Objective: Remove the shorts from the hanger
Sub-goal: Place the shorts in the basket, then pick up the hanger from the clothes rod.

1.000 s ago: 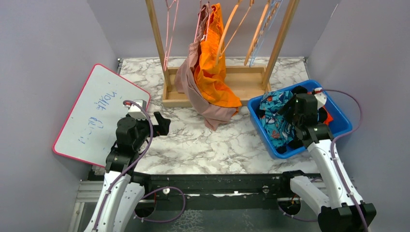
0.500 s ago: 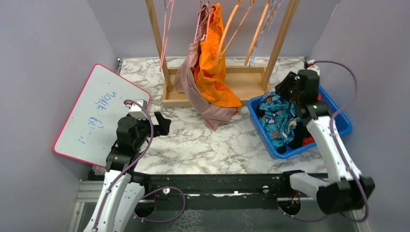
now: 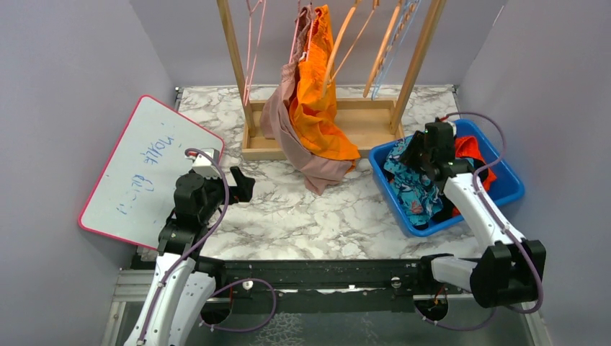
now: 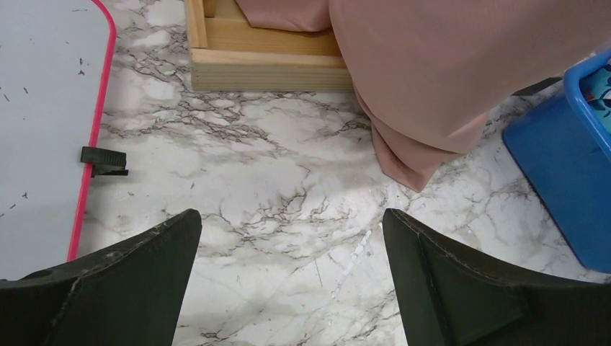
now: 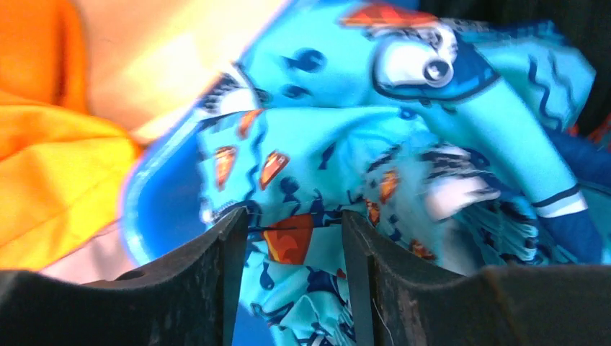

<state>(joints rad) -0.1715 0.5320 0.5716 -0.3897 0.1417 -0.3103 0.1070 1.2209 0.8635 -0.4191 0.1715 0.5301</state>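
Dusty pink shorts [image 3: 284, 133] and bright orange shorts [image 3: 317, 108] hang from hangers on the wooden rack [image 3: 238, 65], their hems draped over its base. Blue cartoon-print shorts [image 3: 407, 184] lie in the blue bin [image 3: 504, 189], with red-orange shorts [image 3: 472, 148] and dark ones beside them. My right gripper [image 3: 413, 153] hovers over the bin's left part, its jaws parted. In the right wrist view the printed shorts [image 5: 346, 144] show just beyond the right gripper [image 5: 294, 216]. My left gripper [image 3: 243, 186] stands open over bare marble, with the left gripper [image 4: 292, 223] empty and the pink shorts [image 4: 432, 72] ahead.
A whiteboard [image 3: 144, 169] with a pink rim leans at the left, a black clip [image 4: 101, 160] on its edge. Bare hangers [image 3: 349, 43] hang on the right of the rack. The rack's wooden base tray [image 3: 367, 122] sits next to the bin. Grey walls close both sides.
My right arm rose out of the bin, swung toward the back, then came left over the bin's left part with its jaws narrower than before. The left arm has stayed still.
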